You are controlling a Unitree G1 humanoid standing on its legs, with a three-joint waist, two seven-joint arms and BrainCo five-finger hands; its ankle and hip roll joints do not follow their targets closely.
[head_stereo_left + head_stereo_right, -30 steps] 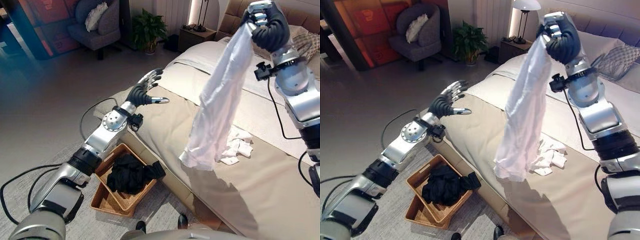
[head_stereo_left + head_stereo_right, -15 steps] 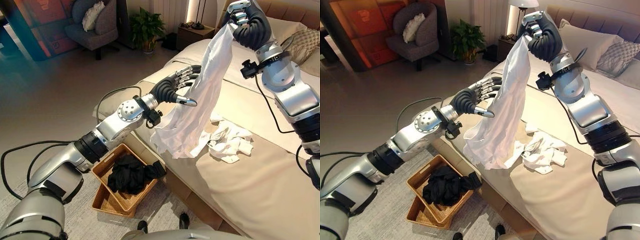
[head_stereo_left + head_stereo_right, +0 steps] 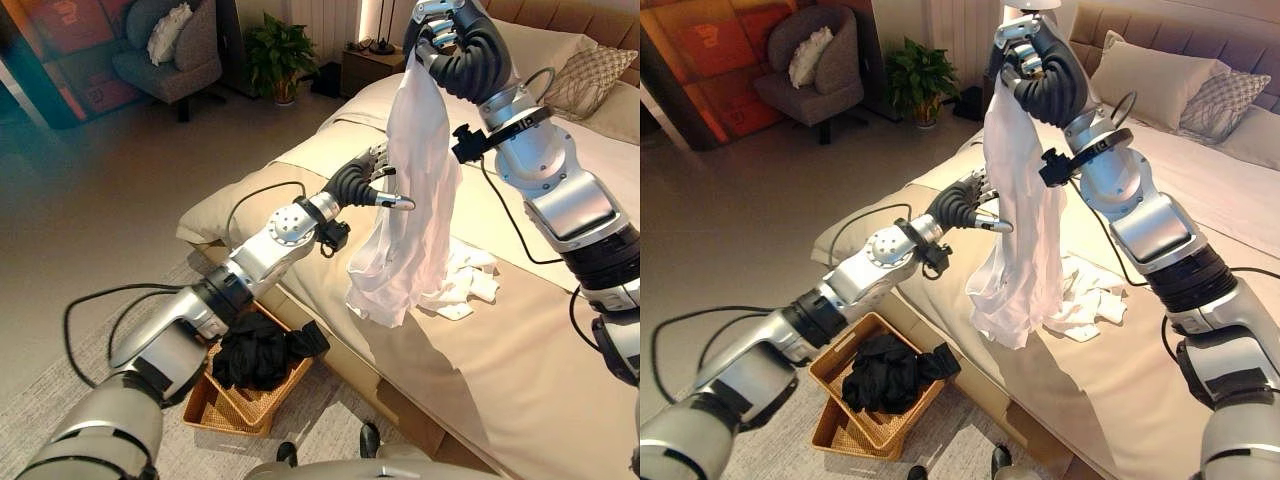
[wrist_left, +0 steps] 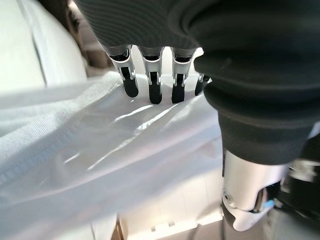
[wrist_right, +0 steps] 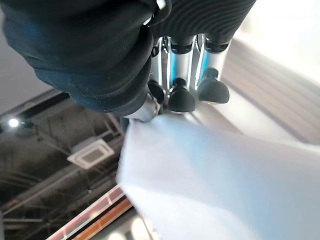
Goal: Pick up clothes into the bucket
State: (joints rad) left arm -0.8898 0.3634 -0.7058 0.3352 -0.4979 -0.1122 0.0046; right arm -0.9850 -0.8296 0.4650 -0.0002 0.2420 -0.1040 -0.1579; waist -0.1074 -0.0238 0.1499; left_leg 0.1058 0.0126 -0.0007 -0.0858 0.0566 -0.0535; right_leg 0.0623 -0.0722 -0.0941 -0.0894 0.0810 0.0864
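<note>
A white garment point(image 3: 415, 200) hangs in a long drape from my right hand point(image 3: 460, 50), which is shut on its top end high above the bed point(image 3: 520, 370). My left hand point(image 3: 360, 185) reaches in at mid-height, open, its straight fingers point(image 4: 150, 85) resting on the cloth point(image 4: 100, 150). The right wrist view shows curled fingers point(image 5: 180, 97) pinching the white cloth point(image 5: 225, 180). A wicker basket point(image 3: 215, 415) sits on the floor beside the bed, with black clothes point(image 3: 262, 355) in it. More white clothing point(image 3: 470, 285) lies crumpled on the bed behind the hanging garment.
The bed's edge runs diagonally between the basket and the hanging garment. Pillows point(image 3: 1150, 75) lie at the bed's head. A nightstand point(image 3: 365, 65), a potted plant point(image 3: 270, 50) and a grey armchair point(image 3: 165, 50) stand beyond, across open floor.
The right hand has carried the white garment leftward, and it now hangs straighter. The left hand has moved across from open air to touch the cloth. The camera has shifted too.
</note>
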